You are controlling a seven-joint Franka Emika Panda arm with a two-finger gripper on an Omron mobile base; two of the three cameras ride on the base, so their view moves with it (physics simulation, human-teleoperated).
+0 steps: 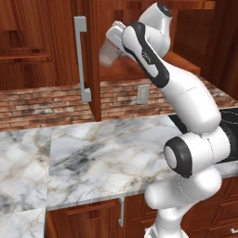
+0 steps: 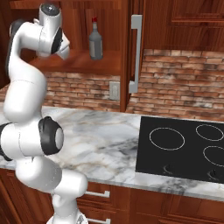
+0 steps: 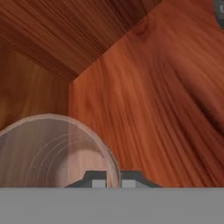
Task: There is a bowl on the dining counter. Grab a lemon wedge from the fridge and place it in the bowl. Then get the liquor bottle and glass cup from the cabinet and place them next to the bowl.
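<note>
A clear glass cup (image 3: 52, 148) lies close under the hand camera, its rim running between my two fingertips. From the left base camera the same glass cup (image 1: 109, 52) hangs at the end of my hand inside the open upper cabinet. My gripper (image 3: 113, 180) is shut on the cup's wall, and it is seen from the left as the gripper (image 1: 114, 41) high above the counter. The liquor bottle (image 2: 95, 42), grey with a red cap, stands upright on the cabinet shelf (image 2: 83, 61), to the right of my hand.
The open cabinet door with a long grey handle (image 2: 135, 52) juts out right of the bottle. Below lie the marble counter (image 1: 93, 153), a brick backsplash with an outlet (image 1: 143, 94), and a black cooktop (image 2: 179, 148) at the right.
</note>
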